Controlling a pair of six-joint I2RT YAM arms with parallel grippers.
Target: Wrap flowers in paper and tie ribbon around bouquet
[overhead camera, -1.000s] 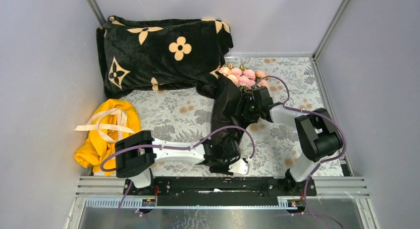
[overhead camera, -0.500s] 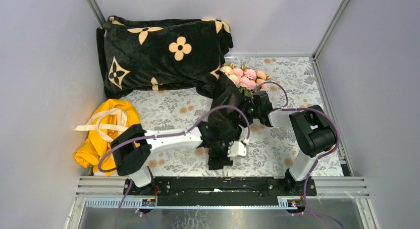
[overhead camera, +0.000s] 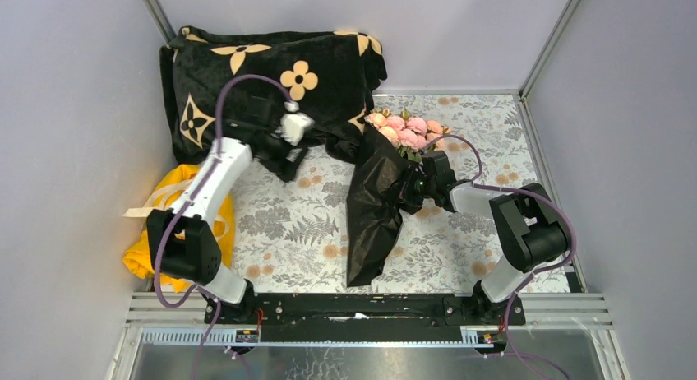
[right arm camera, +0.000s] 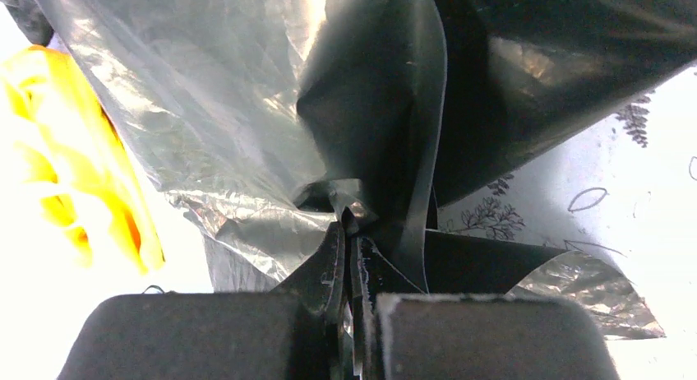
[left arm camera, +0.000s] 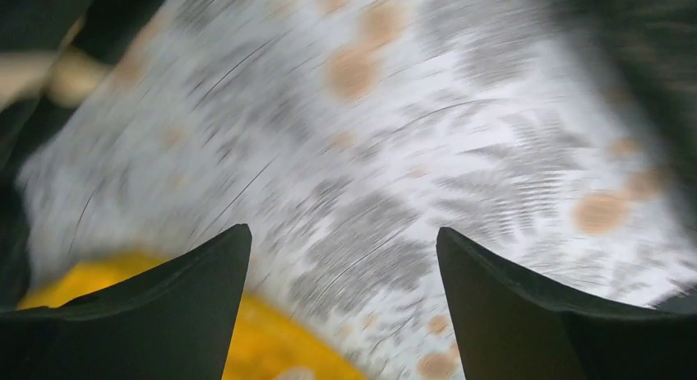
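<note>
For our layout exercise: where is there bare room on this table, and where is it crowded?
Bare: the floral tablecloth between the yellow garment and the black paper, and the far right corner beyond the roses. Crowded: the blanket edge by the left gripper.

The pink flowers are peeking from the crinkled black paper, which is lying slanted on the counter.

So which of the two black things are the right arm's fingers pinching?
The thin crinkly paper wrapped around the pink roses; its fold sits between the shut fingers. The plush blanket with tan flower marks is not held.
</note>
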